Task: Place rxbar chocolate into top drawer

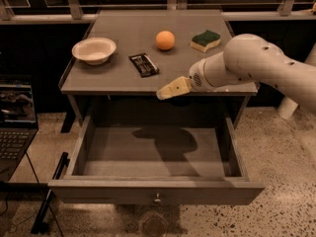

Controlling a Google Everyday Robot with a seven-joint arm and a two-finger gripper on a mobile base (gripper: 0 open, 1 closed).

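Note:
The rxbar chocolate (143, 64), a flat black wrapper, lies on the table top (123, 80) between the white bowl and the orange ball. The top drawer (155, 193) is pulled wide open below the table, its inside bare, with a small metal knob at the front centre. My gripper (165, 92) reaches in from the right and hovers above the table's front edge, a little right of and in front of the bar, holding nothing.
A white bowl (94, 50) sits at the table's left. An orange ball (165, 40) and a green-and-yellow sponge (205, 40) sit at the back right. A laptop (15, 122) stands at left. A railing runs behind the table.

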